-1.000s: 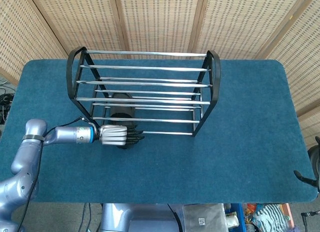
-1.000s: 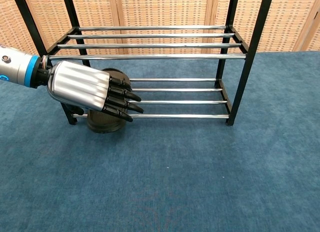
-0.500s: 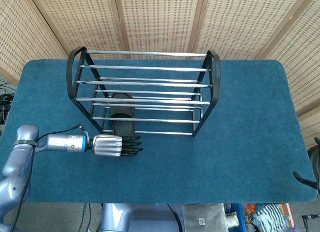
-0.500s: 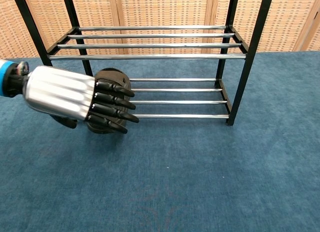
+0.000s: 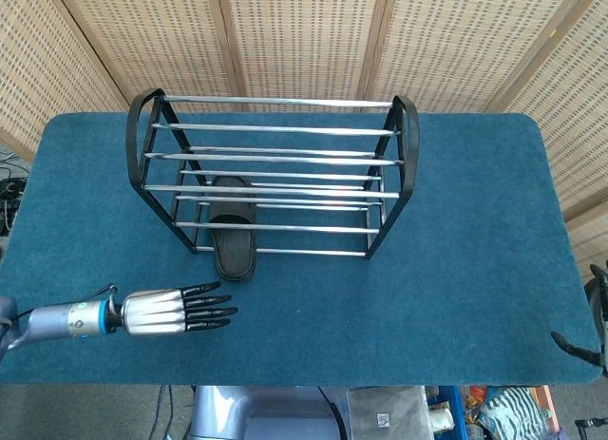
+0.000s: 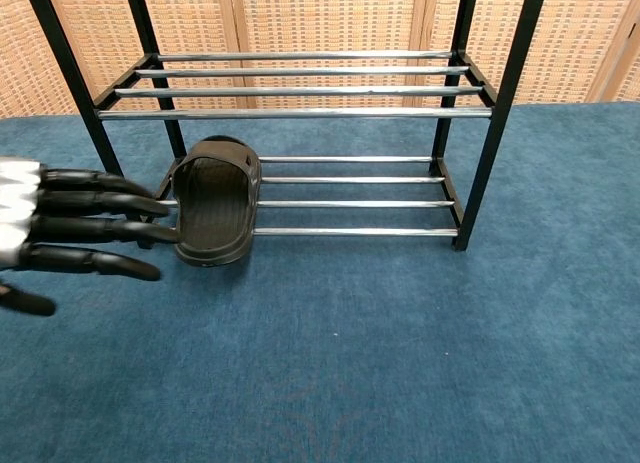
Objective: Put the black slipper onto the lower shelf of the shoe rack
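The black slipper (image 5: 233,229) (image 6: 214,201) lies on the left end of the shoe rack's lower shelf (image 6: 350,204), its heel sticking out over the front rail. The black-framed rack (image 5: 271,174) stands at the back middle of the blue table. My left hand (image 5: 174,312) (image 6: 60,228) hovers near the table's front left edge, fingers straight and spread, holding nothing, well apart from the slipper. A dark part at the table's right front corner (image 5: 579,343) is my right hand, partly in view.
The rack's upper shelf (image 6: 300,83) of chrome rails spans above the slipper. A woven wicker screen (image 5: 304,31) stands behind the table. Blue carpet-like tabletop (image 5: 456,269) stretches right of the rack.
My left hand has drawn back from the slipper toward the front left edge, its fingers opening out. The slipper stays on the lower shelf.
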Controlling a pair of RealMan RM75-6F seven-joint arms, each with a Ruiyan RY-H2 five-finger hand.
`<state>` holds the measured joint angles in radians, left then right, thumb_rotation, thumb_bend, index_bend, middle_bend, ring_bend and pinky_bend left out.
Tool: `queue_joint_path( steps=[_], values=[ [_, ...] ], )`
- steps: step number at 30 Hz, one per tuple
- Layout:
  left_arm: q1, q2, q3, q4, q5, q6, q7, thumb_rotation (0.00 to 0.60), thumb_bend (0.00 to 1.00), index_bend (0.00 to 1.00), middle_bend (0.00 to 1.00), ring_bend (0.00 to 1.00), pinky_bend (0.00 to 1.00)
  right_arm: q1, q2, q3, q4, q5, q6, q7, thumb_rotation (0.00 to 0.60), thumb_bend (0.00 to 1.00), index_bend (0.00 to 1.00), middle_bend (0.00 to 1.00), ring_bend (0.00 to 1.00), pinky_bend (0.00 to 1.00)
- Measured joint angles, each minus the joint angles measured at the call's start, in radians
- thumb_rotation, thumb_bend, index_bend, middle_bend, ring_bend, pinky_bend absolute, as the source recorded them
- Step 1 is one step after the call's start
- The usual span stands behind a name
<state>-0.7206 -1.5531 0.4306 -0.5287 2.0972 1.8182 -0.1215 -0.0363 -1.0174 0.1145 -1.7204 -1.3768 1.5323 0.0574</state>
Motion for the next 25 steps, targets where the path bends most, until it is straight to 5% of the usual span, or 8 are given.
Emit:
queue_joint_path(
  steps=[6,12,19,25],
  values=[
    [0.126,0.083,-0.01,-0.2,-0.119,-0.07,0.009,0.6,0.12,0.0,0.0,0.0,0.0,-0.004,0.007,-0.015,-0.006,-0.042,0.012,0.011,0.6,0.0,0.0,0.0,0.0,0.0],
    [0.222,0.197,-0.049,-0.555,-0.292,-0.142,0.055,0.6,0.12,0.0,0.0,0.0,0.0,-0.009,0.012,-0.024,-0.011,-0.064,0.023,0.018,0.6,0.0,0.0,0.0,0.0,0.0],
    [0.36,0.327,-0.144,-0.998,-0.581,-0.173,0.193,0.6,0.12,0.0,0.0,0.0,0.0,-0.015,0.017,-0.032,-0.016,-0.082,0.036,0.022,0.6,0.0,0.0,0.0,0.0,0.0],
    [0.472,0.405,-0.249,-1.199,-0.753,-0.171,0.277,0.6,0.12,0.0,0.0,0.0,0.0,-0.02,0.021,-0.033,-0.014,-0.087,0.047,0.033,0.6,0.0,0.0,0.0,0.0,0.0]
  ],
)
